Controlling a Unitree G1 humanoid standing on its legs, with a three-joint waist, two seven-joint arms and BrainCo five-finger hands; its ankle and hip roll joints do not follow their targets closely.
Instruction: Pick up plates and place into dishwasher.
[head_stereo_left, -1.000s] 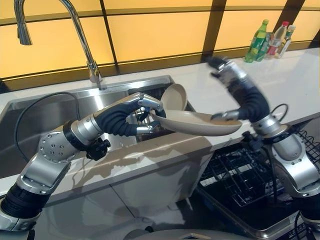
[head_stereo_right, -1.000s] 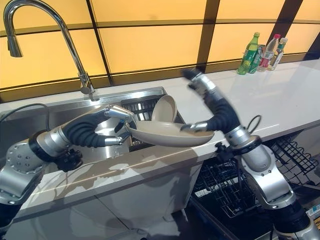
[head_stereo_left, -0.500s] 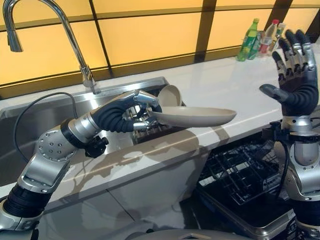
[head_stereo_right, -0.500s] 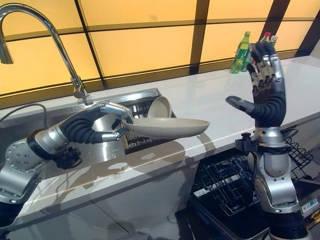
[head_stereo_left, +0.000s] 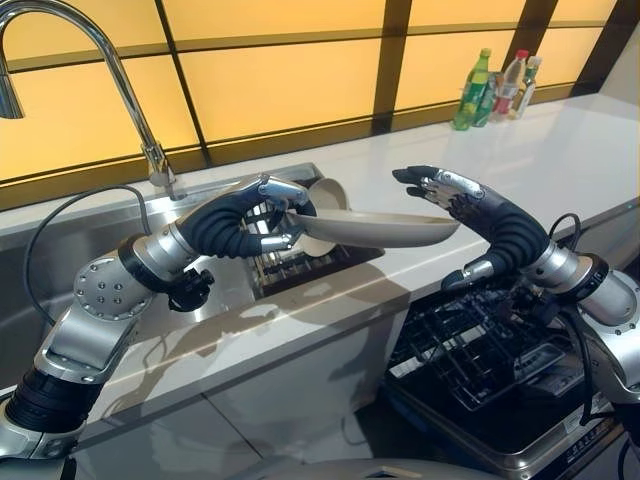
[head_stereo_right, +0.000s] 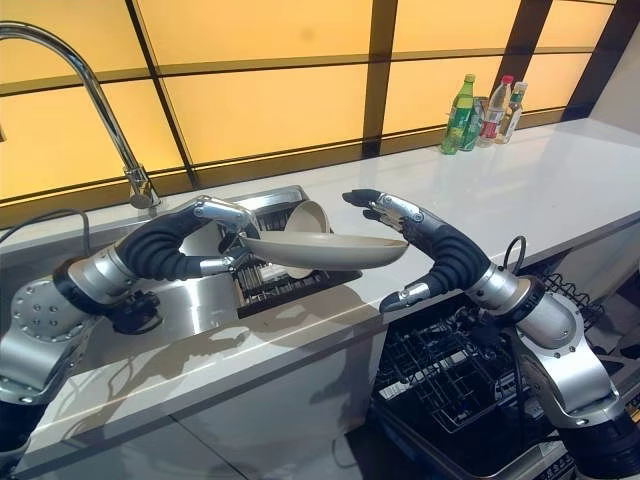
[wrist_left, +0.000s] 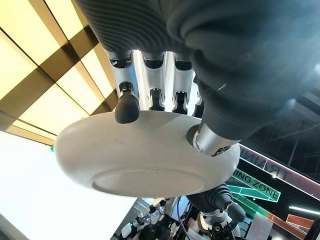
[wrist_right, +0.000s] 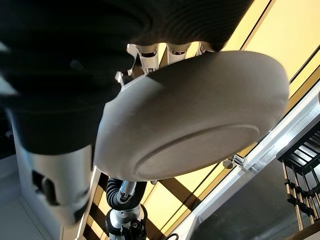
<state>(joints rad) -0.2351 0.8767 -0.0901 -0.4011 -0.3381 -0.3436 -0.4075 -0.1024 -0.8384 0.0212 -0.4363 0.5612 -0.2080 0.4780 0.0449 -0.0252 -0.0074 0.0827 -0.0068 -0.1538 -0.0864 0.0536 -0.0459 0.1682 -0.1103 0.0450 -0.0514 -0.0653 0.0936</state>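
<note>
Plate (head_stereo_left: 375, 229) is up in the air, roughly level, over the counter (head_stereo_left: 560, 150) edge just right of the sink (head_stereo_left: 90, 250); left robot hand (head_stereo_left: 270, 205) pinches its near rim, fingers on top & thumb underneath; right robot hand (head_stereo_left: 445, 190) sits at the plate's other end w/ fingers stretched out over the rim, thumb hanging below, not clamped on it; 2nd plate (head_stereo_left: 322, 196) leans in the sink rack behind; dishwasher rack (head_stereo_left: 480, 350) pulled out below right; bottles (head_stereo_left: 490, 88) at the back of the counter.
</note>
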